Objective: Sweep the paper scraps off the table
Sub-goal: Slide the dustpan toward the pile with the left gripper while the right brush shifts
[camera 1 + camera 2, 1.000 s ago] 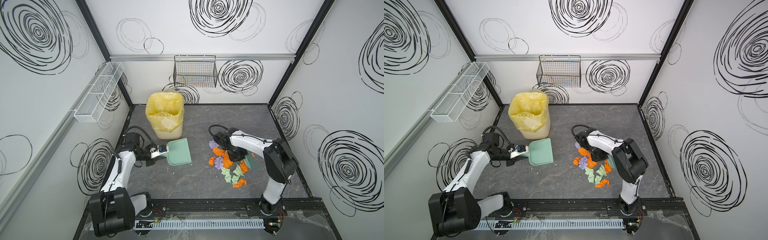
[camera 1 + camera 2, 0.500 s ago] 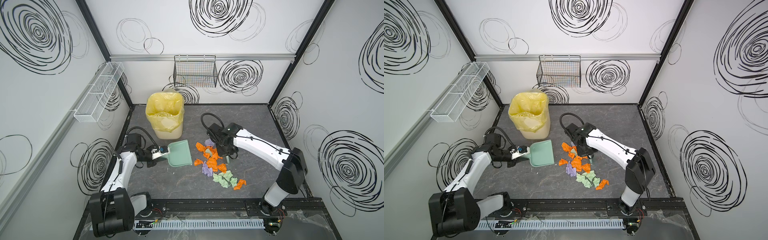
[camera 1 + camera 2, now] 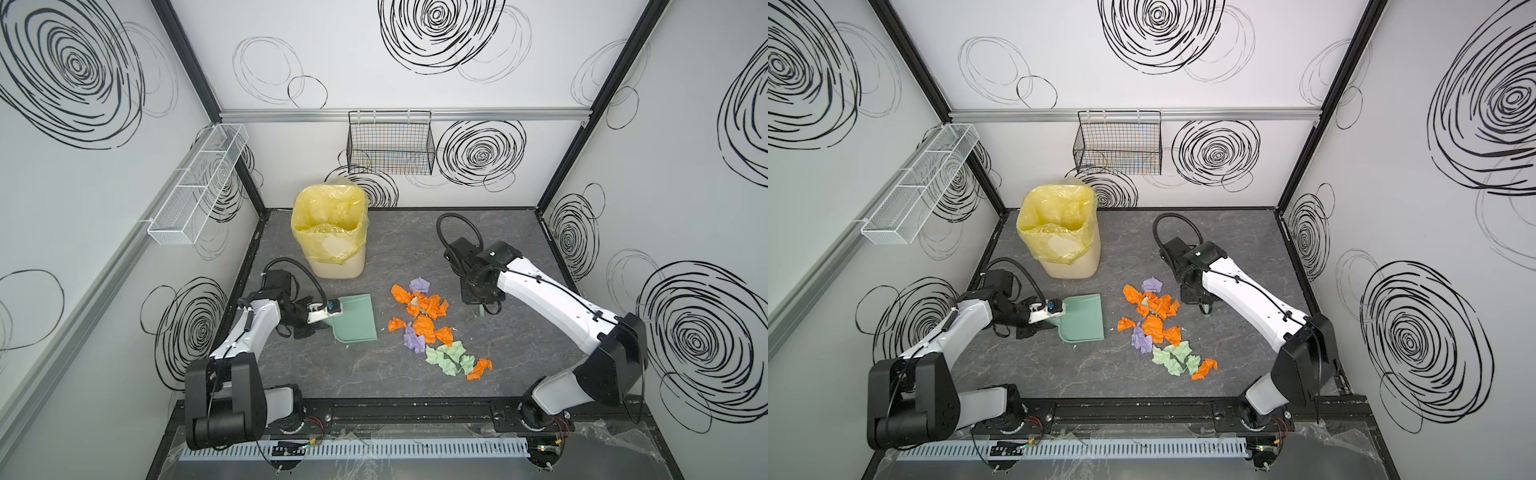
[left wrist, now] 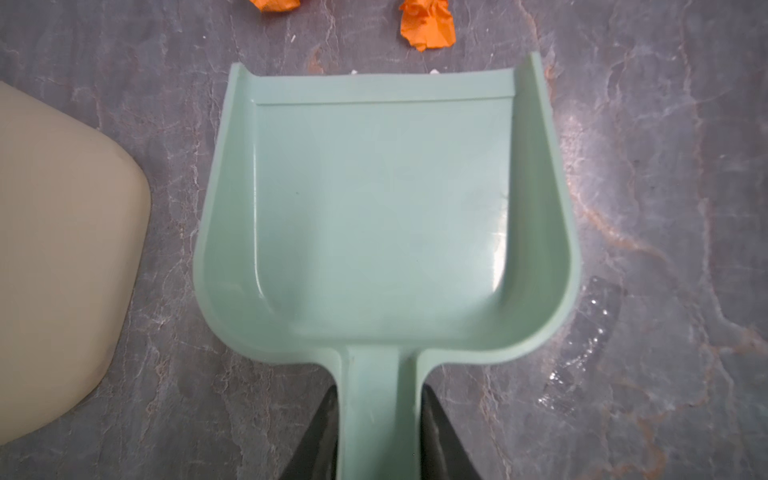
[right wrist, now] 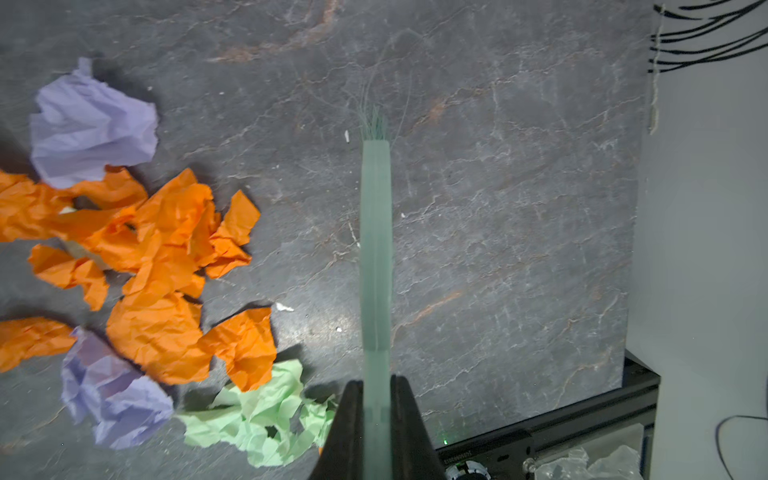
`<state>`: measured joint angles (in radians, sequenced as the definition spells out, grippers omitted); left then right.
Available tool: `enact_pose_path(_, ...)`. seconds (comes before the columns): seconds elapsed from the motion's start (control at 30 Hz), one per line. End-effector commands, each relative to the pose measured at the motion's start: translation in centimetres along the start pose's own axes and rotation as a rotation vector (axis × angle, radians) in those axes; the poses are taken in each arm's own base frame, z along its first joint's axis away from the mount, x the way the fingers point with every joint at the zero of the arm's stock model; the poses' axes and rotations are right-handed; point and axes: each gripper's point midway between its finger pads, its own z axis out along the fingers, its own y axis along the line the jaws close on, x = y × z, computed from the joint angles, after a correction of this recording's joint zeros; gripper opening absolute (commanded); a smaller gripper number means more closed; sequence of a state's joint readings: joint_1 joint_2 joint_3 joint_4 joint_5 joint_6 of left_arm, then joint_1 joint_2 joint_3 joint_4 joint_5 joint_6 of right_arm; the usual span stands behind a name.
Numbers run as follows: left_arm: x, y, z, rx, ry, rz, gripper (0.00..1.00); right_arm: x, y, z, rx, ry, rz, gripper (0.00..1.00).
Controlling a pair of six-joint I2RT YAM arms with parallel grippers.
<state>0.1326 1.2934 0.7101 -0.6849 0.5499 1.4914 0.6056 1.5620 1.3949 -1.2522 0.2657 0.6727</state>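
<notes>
Step in hand, I judge: sweeping. My left gripper (image 4: pixel 376 409) is clamped on the dustpan (image 4: pixel 382 208) handle and my right gripper (image 5: pixel 376 399) on the brush (image 5: pixel 376 249) (bristles clear of the pile). The paper scraps (image 3: pixel 428 324) lie on the table (image 3: pixel 519 232) between brush and dustpan, none inside. The next move calls for a low stroke toward the dustpan's lip.

Dustpan (image 4: pixel 382 208): handle end cut off by the frame edge (left wrist view); brush (image 5: pixel 376 249): blurred, bristles barely discerned; paper scraps (image 5: pixel 158 257): several cropped
</notes>
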Motion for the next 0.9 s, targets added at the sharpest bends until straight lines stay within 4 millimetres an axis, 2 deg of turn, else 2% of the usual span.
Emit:
enact_pose_path(0.0,0.3,0.9,1.4,-0.044,0.079,0.031,0.0,-2.7,-0.3,1.3,0.106,-0.018,-0.076,0.0)
enact_pose_path(0.13,-0.5,1.9,2.5,-0.081,0.12,0.039,0.0,-4.9,1.8,3.0,0.131,0.007,-0.136,0.0)
enact_pose_path(0.3,-1.8,3.1,2.9,-0.09,0.132,0.011,0.0,-5.8,4.8,3.8,0.096,0.025,-0.165,0.0)
enact_pose_path(0.47,-3.0,3.5,3.5,-0.087,0.149,0.018,0.0,-5.1,8.1,4.2,0.044,0.052,-0.202,0.0)
enact_pose_path(0.63,-4.1,3.7,3.9,-0.082,0.151,0.031,0.0,-4.0,11.4,3.6,-0.022,0.065,-0.237,0.0)
enact_pose_path(0.87,-4.9,2.9,4.9,-0.06,0.15,0.045,0.0,-2.2,14.0,2.3,-0.086,0.079,-0.257,0.0)
